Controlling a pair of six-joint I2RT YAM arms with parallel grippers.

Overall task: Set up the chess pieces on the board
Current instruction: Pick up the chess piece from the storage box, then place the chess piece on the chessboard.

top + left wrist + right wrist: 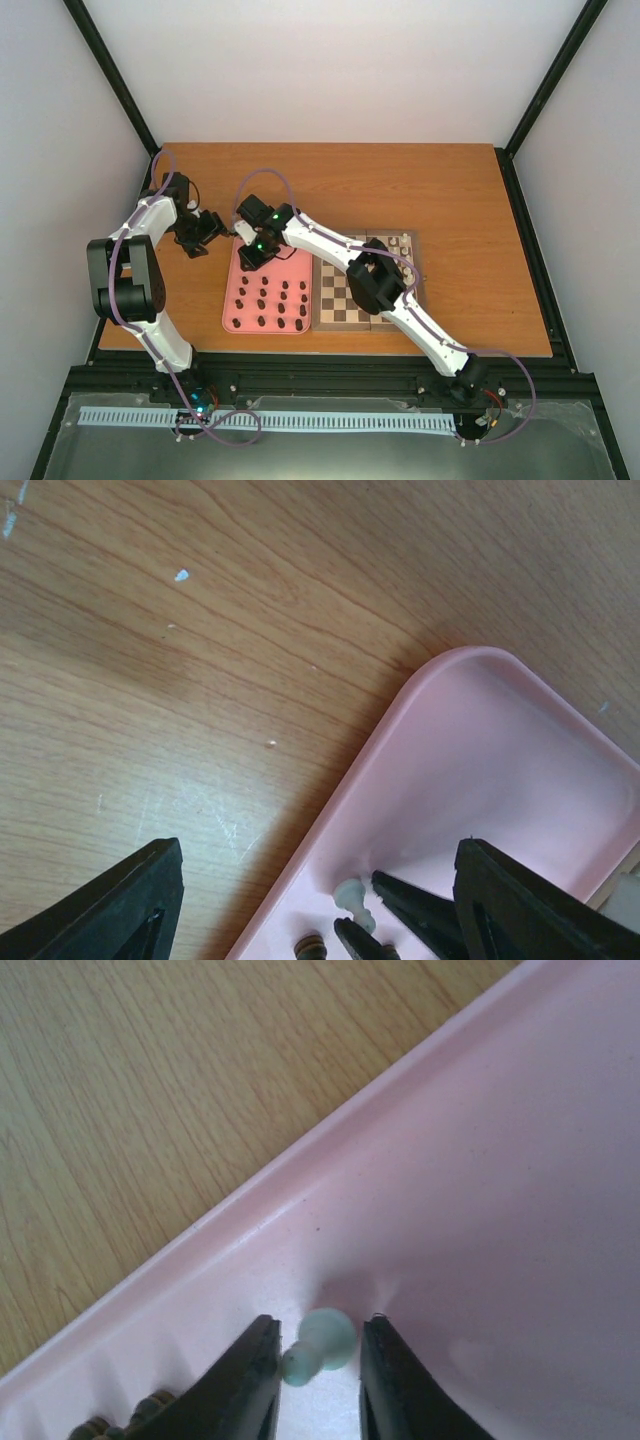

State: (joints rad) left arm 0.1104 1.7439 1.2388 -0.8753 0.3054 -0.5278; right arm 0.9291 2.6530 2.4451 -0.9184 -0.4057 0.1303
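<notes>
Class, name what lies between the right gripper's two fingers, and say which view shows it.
A small white chess piece, on the floor of the pink tray; the right wrist view shows it.

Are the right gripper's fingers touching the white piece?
Cannot tell: the right wrist view shows the white piece hemmed closely between the fingers, with no plain gap or contact.

Square wooden chessboard (335,300), tan and dark brown checks, lies flat just right of pink tray (229,310). A few cream pieces (401,241) stand along its far edge. Dark brown pieces (275,300) stand in rows in the tray. One pale pawn (320,1345) stands between right gripper's fingers.
</notes>
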